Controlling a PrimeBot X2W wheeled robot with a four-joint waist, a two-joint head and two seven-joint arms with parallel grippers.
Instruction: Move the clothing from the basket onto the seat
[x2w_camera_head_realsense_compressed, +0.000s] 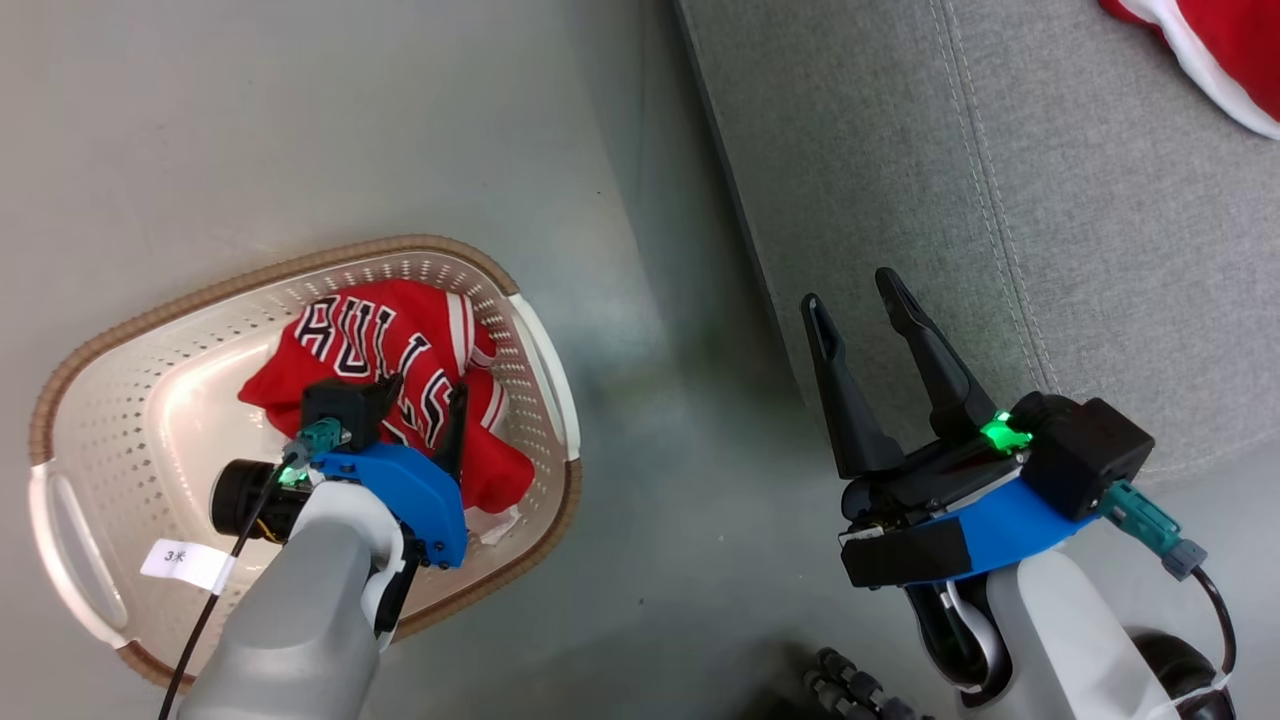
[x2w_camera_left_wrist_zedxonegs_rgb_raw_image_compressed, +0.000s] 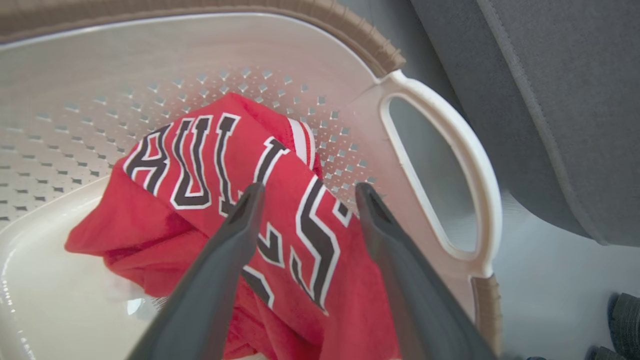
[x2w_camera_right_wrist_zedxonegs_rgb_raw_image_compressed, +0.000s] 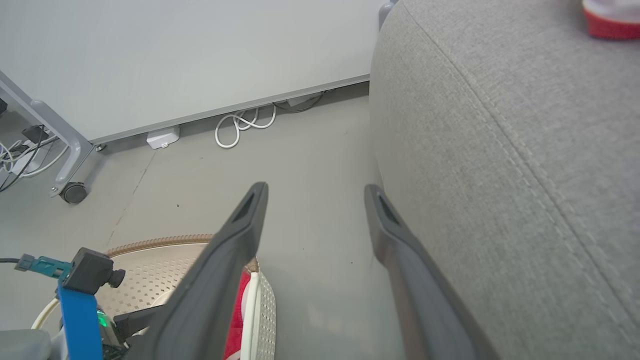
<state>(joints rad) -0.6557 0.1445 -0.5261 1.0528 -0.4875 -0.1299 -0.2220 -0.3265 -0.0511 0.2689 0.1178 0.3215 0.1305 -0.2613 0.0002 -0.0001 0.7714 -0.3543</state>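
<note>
- Fingers of my left gripper (x2w_camera_head_realsense_compressed: 428, 392) stand spread wide inside the basket (x2w_camera_head_realsense_compressed: 300, 262), straddling the lettered red jersey (x2w_camera_head_realsense_compressed: 380, 340) and holding nothing. Whether the tips touch cloth, I cannot tell.
- Step in hand, as I judge it, is the pick. I would push down into the bunched cloth at the seat-side end of the basket, up against its perforated wall, and close on a thick fold. That way the whole garment should lift over the rim and not trail.
- My right gripper (x2w_camera_head_realsense_compressed: 850, 290) waits outside the basket, on the side nearest the seat (x2w_camera_head_realsense_compressed: 1050, 200), its fingers just as wide and empty.
- Count: two red garments, one in the basket and a second garment (x2w_camera_head_realsense_compressed: 1215, 50) lying on the seat, well apart from the basket; one basket; one seat; two grippers.
</note>
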